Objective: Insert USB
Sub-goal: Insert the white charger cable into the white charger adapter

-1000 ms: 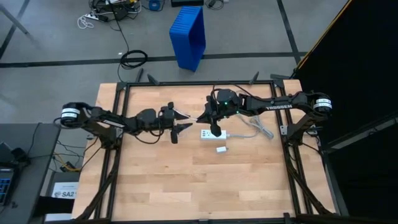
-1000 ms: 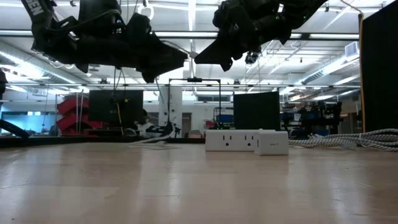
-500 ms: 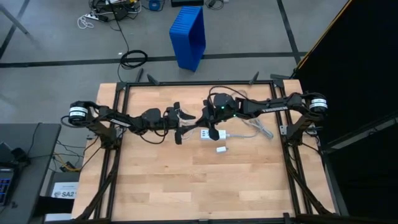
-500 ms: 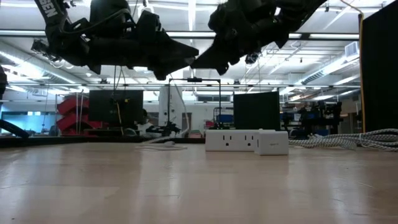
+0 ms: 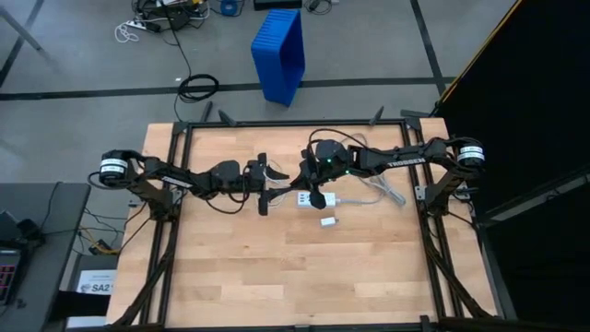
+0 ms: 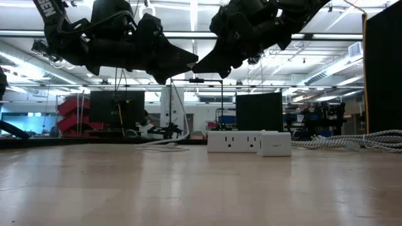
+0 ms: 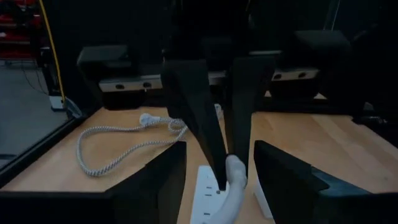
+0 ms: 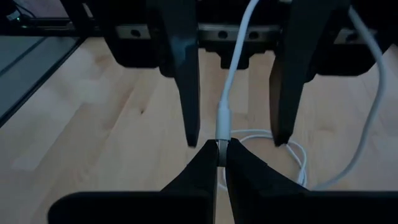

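Right gripper [image 8: 217, 155] fingers pinching USB [image 8: 231, 81] plug, left gripper [image 7: 214, 171] partly open around it, power strip [image 5: 315, 199] below

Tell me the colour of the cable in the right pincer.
White. The cable shows best in the right wrist view.

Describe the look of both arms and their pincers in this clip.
Both arms are dark and slim, each with a white-ringed round shoulder joint. The right arm carries white lettering and a green light near the wrist. Left pincer and right pincer have flat, tapered black fingers.
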Controlling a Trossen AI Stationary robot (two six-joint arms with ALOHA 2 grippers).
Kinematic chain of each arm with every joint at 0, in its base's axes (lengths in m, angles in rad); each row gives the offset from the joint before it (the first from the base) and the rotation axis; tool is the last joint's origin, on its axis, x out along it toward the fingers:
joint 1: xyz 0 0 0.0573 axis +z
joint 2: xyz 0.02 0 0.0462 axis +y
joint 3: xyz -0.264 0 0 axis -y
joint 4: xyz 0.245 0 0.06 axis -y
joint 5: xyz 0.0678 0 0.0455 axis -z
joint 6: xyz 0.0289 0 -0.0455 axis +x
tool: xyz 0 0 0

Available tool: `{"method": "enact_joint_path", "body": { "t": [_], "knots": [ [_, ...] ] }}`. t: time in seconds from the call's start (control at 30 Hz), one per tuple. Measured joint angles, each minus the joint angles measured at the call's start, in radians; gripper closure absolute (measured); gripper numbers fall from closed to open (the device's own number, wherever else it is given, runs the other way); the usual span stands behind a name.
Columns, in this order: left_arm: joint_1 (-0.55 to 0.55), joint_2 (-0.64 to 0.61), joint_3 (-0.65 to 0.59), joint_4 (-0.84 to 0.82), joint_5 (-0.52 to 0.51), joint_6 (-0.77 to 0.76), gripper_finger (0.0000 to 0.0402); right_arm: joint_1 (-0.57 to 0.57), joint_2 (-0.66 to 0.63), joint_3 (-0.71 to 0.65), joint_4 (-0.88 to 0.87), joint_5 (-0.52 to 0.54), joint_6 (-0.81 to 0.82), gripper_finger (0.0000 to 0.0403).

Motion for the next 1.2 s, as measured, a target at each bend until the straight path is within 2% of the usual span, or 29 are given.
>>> {"method": "enact_joint_path", "body": {
  "t": [0.13, 0.33, 0.43, 0.6, 1.2],
  "knots": [
    [0.000, -0.011, -0.013, 0.045, 0.000, 0.019, 0.0230, 0.000, -0.001, -0.001, 0.019, -0.012, -0.008, 0.0403],
    [0.010, -0.013, -0.138, 0.296, 0.000, -0.001, 0.0230, -0.004, -0.001, -0.093, 0.240, -0.055, 0.029, 0.0403],
    [0.023, -0.013, -0.180, 0.364, -0.011, -0.037, 0.0230, -0.013, 0.001, -0.122, 0.311, -0.054, 0.052, 0.0403],
    [0.025, -0.013, -0.164, 0.354, -0.011, -0.059, 0.0230, -0.013, 0.016, -0.138, 0.417, -0.052, 0.063, 0.0403],
    [0.012, -0.012, -0.096, 0.278, 0.002, -0.038, 0.0230, -0.015, 0.019, -0.139, 0.447, -0.040, 0.069, 0.0403]
  ]
}}
